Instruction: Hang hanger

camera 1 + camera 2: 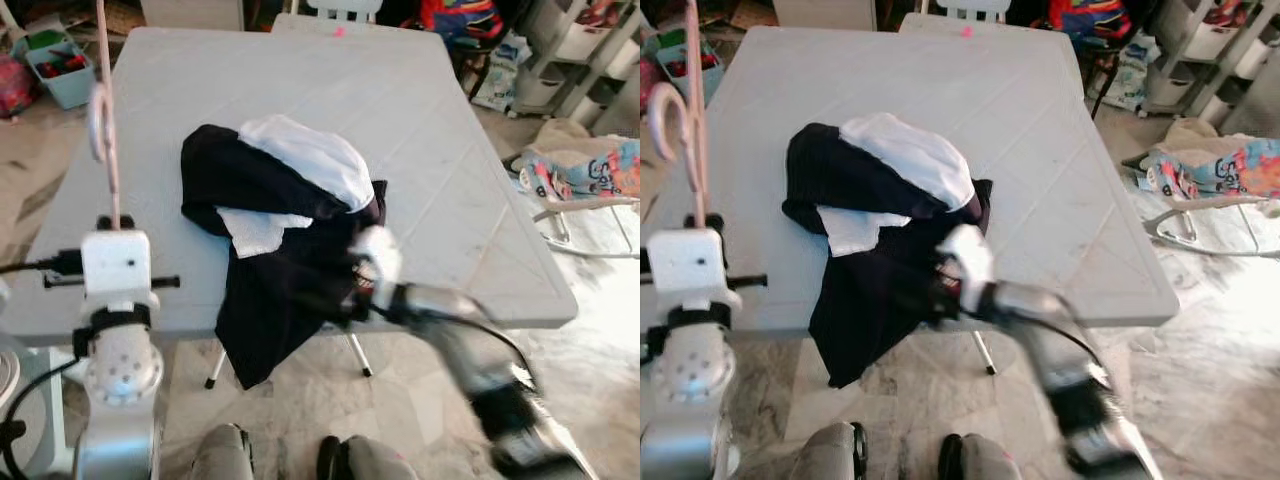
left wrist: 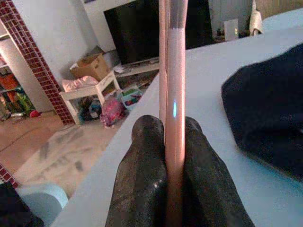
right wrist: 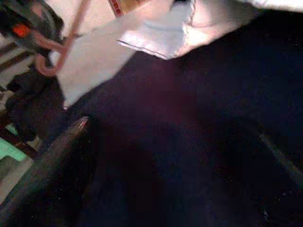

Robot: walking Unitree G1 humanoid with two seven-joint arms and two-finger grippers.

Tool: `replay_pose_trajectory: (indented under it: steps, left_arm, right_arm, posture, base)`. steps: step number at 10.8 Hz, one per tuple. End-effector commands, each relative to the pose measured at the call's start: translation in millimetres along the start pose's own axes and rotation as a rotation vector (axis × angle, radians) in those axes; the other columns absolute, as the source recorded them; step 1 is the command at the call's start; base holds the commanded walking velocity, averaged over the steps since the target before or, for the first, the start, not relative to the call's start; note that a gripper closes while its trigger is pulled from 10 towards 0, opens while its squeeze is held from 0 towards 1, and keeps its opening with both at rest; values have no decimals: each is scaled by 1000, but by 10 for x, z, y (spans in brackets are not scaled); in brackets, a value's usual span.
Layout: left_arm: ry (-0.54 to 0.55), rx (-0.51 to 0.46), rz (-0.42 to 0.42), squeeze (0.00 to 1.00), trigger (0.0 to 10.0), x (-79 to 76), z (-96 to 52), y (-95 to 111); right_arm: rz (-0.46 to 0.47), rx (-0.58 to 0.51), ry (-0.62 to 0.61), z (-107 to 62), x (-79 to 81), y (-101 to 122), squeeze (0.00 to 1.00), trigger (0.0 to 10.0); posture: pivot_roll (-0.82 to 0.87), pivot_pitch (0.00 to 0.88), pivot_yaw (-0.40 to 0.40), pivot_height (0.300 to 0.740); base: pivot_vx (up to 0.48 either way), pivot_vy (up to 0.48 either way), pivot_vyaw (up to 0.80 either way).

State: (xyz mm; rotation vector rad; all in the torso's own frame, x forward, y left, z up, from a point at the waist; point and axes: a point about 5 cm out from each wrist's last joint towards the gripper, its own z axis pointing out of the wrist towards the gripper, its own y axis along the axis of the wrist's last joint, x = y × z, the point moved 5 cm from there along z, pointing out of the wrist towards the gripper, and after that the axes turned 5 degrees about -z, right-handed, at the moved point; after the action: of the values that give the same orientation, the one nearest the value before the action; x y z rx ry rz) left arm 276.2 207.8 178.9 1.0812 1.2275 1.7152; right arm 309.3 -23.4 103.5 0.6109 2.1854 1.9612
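while the head views look down on a pale grey table (image 1: 470, 200) with a heap of dark clothing (image 1: 270, 270) and a white garment (image 1: 310, 155) on top, the left wrist view shows what they cannot: the left gripper (image 2: 174, 156) has its two black fingers (image 2: 142, 175) pressed onto a thin pink hanger (image 2: 174, 94), pinching its rod between them. from the head, that hanger (image 1: 104, 120) stands upright out of the left gripper (image 1: 116, 222) at the table's left edge, its hook (image 1: 97, 122) curled beside the rod. the right gripper (image 1: 340, 290) is blurred at the near edge of the table, low against the dark clothing where it spills over the edge; the head views do not show how its fingers stand. the right wrist view is close on the dark fabric (image 3: 189, 118), with a dark finger (image 3: 52, 161) at one side and another faint edge well apart from it, so the fingers look spread. it also catches the pink hook (image 3: 49, 54) beyond a white cloth (image 3: 161, 28). a baby bouncer (image 1: 590, 180) stands on the marble floor (image 1: 420, 390) to the right of the table.
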Motion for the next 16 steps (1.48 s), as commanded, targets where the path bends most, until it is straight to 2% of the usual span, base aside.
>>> replay_pose_trajectory:
  steps: [1, 2, 3, 4, 5, 6, 7, 8, 9, 10, 11, 12, 13, 15, 16]
  left_arm:
    - [6, -26, -3, 0, 10000, 23, 17, 93]
    - [1, -26, -9, 0, 10000, 5, 27, 104]
    - [-4, -22, -14, 0, 10000, -15, 26, 102]
    - [-9, -18, -21, 0, 10000, -43, 26, 101]
    - [-11, -15, -25, 0, 10000, -58, 31, 101]
    - [-10, -13, -28, 0, 10000, -63, 33, 99]
    - [-9, -12, -33, 0, 10000, -74, 33, 98]
    - [-7, -10, -36, 0, 10000, -85, 32, 92]
    - [-7, -9, -38, 0, 10000, -90, 28, 87]
    - [-25, -4, -49, 0, 10000, -152, 19, 65]
    - [-74, 6, -65, 0, 10000, -276, -3, 17]
    - [-101, 8, -67, 0, 10000, -331, -16, -7]
    - [-124, 11, -67, 0, 10000, -370, -20, -43]
    - [-174, 4, -84, 0, 10000, -445, 10, -49]
    - [-182, -53, -89, 0, 10000, -491, 76, 84]
  right_arm:
    - [-1, 63, -19, 47, -26, -126, 1000, 10000]
    - [-56, 139, -81, 199, -107, -234, 1000, 10000]
    - [-93, 184, -146, 273, -205, -276, 1000, 10000]
    - [-156, 230, -274, 353, -396, -259, 1000, 10000]
    - [-137, 206, -437, 397, -606, -136, 1000, 10000]
    - [-127, 215, -557, 373, -750, -95, 1000, 10000]
    - [-103, 194, -698, 292, -938, 7, 914, 10000]
    - [-125, 180, -818, 157, -1103, 100, 827, 10000]
    - [-133, 168, -849, 109, -1148, 134, 824, 10000]
    - [-127, 107, -872, 36, -1206, 231, 804, 10000]
    - [-136, 15, -822, -20, -1203, 357, 573, 10000]
    - [-166, -26, -769, -77, -1171, 398, 243, 10000]
    - [-227, -85, -668, -209, -1055, 407, 0, 10000]
    - [-243, -149, -602, -427, -814, 312, 0, 10000]
    - [-264, -196, -603, -531, -602, 256, 0, 10000]
  posture:
    - [113, 135, -73, 740]
    - [124, 138, -73, 740]
    - [123, 139, -73, 740]
    - [126, 140, -75, 740]
    - [127, 138, -79, 740]
    - [129, 137, -80, 740]
    - [134, 135, -86, 740]
    - [134, 132, -89, 740]
    - [132, 130, -91, 740]
    - [123, 121, -94, 740]
    - [122, 119, -96, 740]
    - [110, 111, -97, 740]
    - [88, 100, -96, 740]
    - [48, 73, -106, 740]
    - [43, 66, -95, 740]
  base:
    - [0, 0, 0]
    - [0, 0, 0]
    - [0, 0, 0]
    - [0, 0, 0]
    - [0, 0, 0]
    - [0, 0, 0]
    - [0, 0, 0]
    - [0, 0, 0]
    - [0, 0, 0]
    - [0, 0, 0]
    - [0, 0, 0]
    - [0, 0, 0]
    - [0, 0, 0]
    - [0, 0, 0]
    - [0, 0, 0]
